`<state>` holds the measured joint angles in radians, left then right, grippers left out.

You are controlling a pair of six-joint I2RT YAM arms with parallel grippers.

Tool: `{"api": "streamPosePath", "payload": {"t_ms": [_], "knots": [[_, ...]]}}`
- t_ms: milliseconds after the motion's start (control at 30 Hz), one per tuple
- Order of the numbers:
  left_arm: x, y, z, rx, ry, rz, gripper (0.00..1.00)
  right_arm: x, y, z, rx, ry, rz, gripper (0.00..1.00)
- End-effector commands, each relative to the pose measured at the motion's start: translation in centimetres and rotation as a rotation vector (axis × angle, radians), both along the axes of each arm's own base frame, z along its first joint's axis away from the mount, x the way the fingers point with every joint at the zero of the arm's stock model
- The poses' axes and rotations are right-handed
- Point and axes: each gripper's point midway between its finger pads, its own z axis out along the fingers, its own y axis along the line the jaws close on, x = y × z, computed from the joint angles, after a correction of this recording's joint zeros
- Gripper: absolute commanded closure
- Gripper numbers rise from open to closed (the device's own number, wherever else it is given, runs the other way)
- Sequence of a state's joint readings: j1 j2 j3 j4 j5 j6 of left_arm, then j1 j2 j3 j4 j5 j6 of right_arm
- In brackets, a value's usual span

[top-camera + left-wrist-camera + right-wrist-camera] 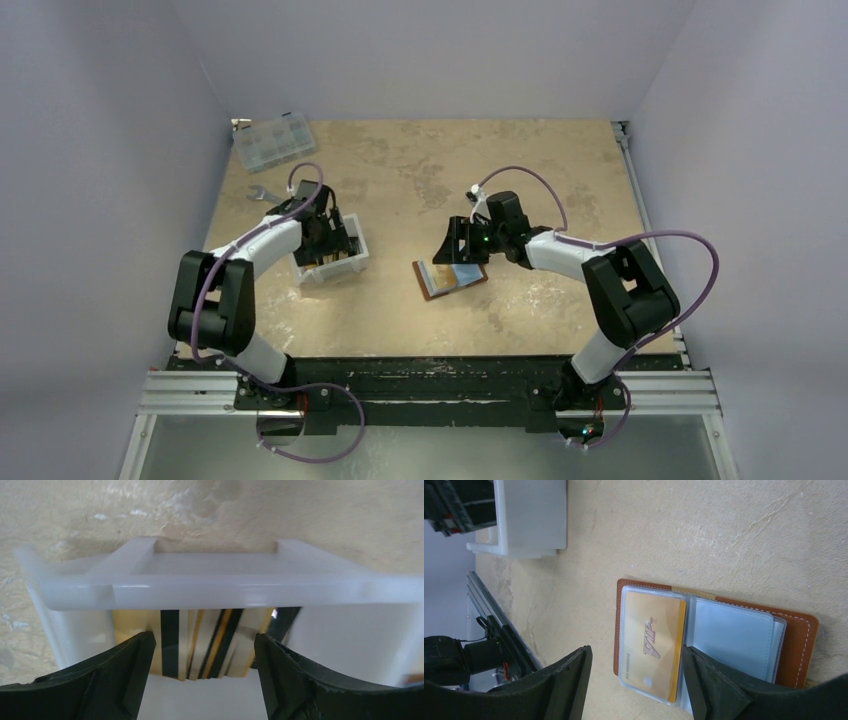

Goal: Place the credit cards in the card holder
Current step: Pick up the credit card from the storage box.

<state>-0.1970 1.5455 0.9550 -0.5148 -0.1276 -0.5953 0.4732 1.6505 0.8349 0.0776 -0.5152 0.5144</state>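
white-and-black arms [265, 240] with looping purple cables [716, 268] and black ribbed hands [202, 642] [636, 652].

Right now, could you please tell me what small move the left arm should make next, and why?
Probably lower the left claw and close on one card: its jaws stand open over the credit cards lying flat in the white tray, while the card holder lies open.

A mottled tan desk [420, 170] carries four items: a clear compartmented box [273, 140] at 11 o'clock, a silver wrench [258, 192] just nearer, a white tray [335, 265] at 9 o'clock, and an open brown card holder [450, 278] near centre, well apart from the tray.
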Motion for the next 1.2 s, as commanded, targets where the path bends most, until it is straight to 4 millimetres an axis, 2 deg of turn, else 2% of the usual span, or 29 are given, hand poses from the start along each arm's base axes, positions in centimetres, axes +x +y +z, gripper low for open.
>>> {"api": "streamPosePath", "payload": {"t_ms": [0,67,133,267,400,500,600,967,1167], "knots": [[0.7,0.5,-1.9,0.05,-0.021,0.06,0.22,1.0,0.6,1.9,0.01,-0.052,0.023,0.26],[0.6,0.7,-2.6,0.079,-0.012,0.055,0.24,1.1,0.5,2.0,0.008,-0.057,0.024,0.26],[0.4,0.8,-3.3,0.09,-0.002,0.051,0.3,1.2,0.6,2.2,0.01,-0.059,0.025,0.26],[-0.1,0.7,-3.5,0.083,0.0,0.038,0.48,1.2,0.6,2.2,0.012,-0.06,0.032,0.26],[0.5,0.7,-1.4,0.08,-0.062,0.024,0.75,1.6,0.9,2.6,0.019,-0.072,0.034,0.26],[1.0,0.7,0.5,0.077,-0.11,0.012,0.87,2.1,1.1,3.0,0.025,-0.083,0.033,0.27],[1.0,0.8,1.4,0.078,-0.122,0.009,0.99,2.6,1.2,3.4,0.024,-0.095,0.024,0.27],[0.8,1.2,4.4,0.081,-0.176,-0.006,1.0,3.7,1.7,4.5,0.03,-0.114,0.008,0.27],[0.9,1.4,6.8,0.079,-0.23,-0.018,1.0,4.6,2.3,5.7,0.036,-0.142,0.011,0.27]]}}
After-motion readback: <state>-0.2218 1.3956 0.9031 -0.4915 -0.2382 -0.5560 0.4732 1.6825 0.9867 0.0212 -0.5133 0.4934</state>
